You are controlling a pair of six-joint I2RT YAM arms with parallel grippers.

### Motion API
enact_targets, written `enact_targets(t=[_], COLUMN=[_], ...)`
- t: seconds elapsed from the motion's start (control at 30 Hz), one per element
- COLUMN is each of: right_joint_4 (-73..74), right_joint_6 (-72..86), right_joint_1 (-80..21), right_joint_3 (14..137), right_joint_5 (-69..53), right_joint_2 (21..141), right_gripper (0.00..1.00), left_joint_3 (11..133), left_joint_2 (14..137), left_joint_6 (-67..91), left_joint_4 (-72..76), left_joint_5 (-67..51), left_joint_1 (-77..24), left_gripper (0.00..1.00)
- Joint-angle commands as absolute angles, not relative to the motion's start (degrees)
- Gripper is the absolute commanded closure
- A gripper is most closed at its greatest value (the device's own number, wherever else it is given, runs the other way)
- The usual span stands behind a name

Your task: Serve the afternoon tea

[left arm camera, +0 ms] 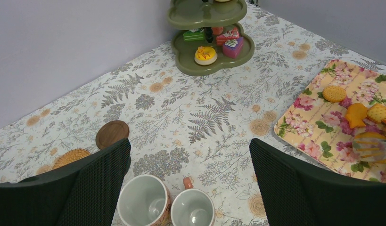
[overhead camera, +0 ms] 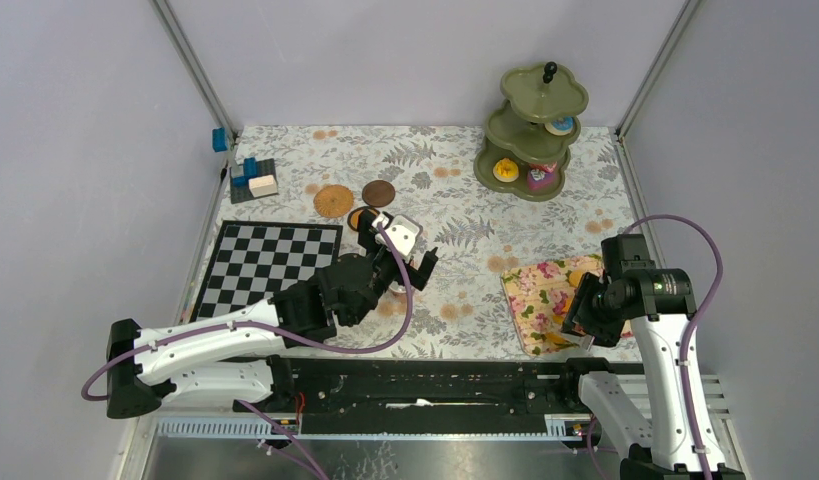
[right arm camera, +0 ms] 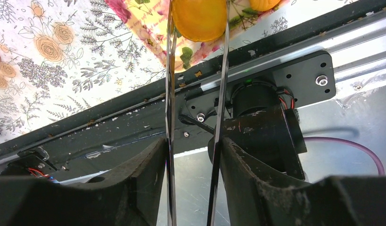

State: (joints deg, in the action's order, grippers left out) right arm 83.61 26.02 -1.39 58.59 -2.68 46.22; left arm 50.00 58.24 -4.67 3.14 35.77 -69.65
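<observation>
Cakes (left arm camera: 206, 55) already sit on the stand (left arm camera: 182, 44); mugs (left arm camera: 143, 203) stand off the coasters (left arm camera: 112, 134) beneath wide left fingers (left arm camera: 92, 183), while right fingers (right arm camera: 134, 183) pinch tongs (right arm camera: 170, 94) on a yellow treat (right arm camera: 199, 19).

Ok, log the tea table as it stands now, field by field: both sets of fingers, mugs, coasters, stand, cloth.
left fingers: open, poised at the mugs
mugs: two seen, upright, empty, side by side
right fingers: shut on tongs pinching a yellow treat over the cloth
coasters: dark coaster and woven coaster, both bare
stand: far right corner, cakes on bottom tier
cloth: floral, near right, cookies on it
chessboard: near left
</observation>
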Motion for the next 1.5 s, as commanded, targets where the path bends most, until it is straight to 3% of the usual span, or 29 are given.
enact_targets(t=[0.0, 0.3, 0.97, 1.47], right_joint_4=[83.1, 82.7, 74.8, 39.5], right_joint_6=[26.8, 27.3, 28.3, 33.7], right_joint_1=[-1.5, -1.5, -1.6, -1.6], right_joint_3=[57.9, 61.2, 65.2, 66.4], right_joint_5=[-3.3, -3.6, -7.8, -13.9], right_joint_2=[46.1, 45.4, 43.1, 52.6], right_gripper=[0.49, 0.56, 0.58, 0.57], left_joint_3=[49.9, 50.2, 50.5, 50.5], left_joint_2=[58.0, 58.6, 58.7, 58.6], left_joint_6=[-5.0, -4.8, -4.8, -4.8], left_joint_4=[5.3, 5.1, 4.7, 4.8], left_joint_5=[36.1, 35.9, 36.0, 36.2], left_joint_1=[-69.3, -69.3, -69.3, -69.3], left_gripper=[0.01, 0.01, 0.01, 0.01])
